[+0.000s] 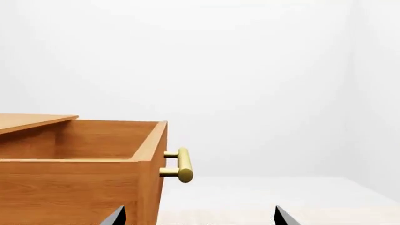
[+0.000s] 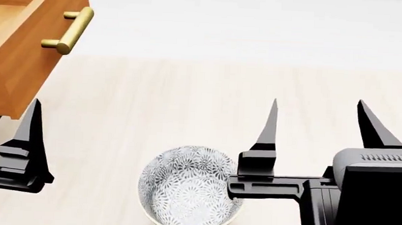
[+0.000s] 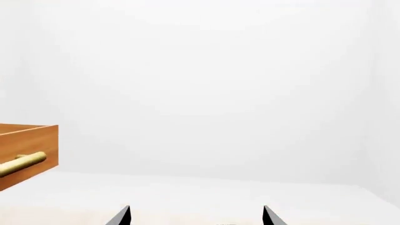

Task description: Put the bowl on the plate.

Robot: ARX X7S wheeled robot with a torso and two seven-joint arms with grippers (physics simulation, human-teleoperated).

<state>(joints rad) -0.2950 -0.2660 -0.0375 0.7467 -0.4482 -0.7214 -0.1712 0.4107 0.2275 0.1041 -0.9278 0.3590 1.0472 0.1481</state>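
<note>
The bowl [image 2: 191,193], white with a dense grey-black floral pattern, stands upright on the pale table at the near edge of the head view. My right gripper [image 2: 317,103] is open just to its right, its left finger beside the bowl's rim and nothing between the fingers. One finger [image 2: 29,135] of the left gripper shows to the left of the bowl, apart from it. In the wrist views both the left gripper [image 1: 198,216] and the right gripper [image 3: 196,215] have their tips wide apart and empty. The plate is out of view.
An open wooden drawer [image 2: 20,48] with a brass handle [image 2: 72,30] juts over the table's far left, close ahead of the left gripper. The same drawer [image 1: 81,178] fills the left wrist view's lower left. The light table [image 2: 187,102] stretches ahead to a white wall.
</note>
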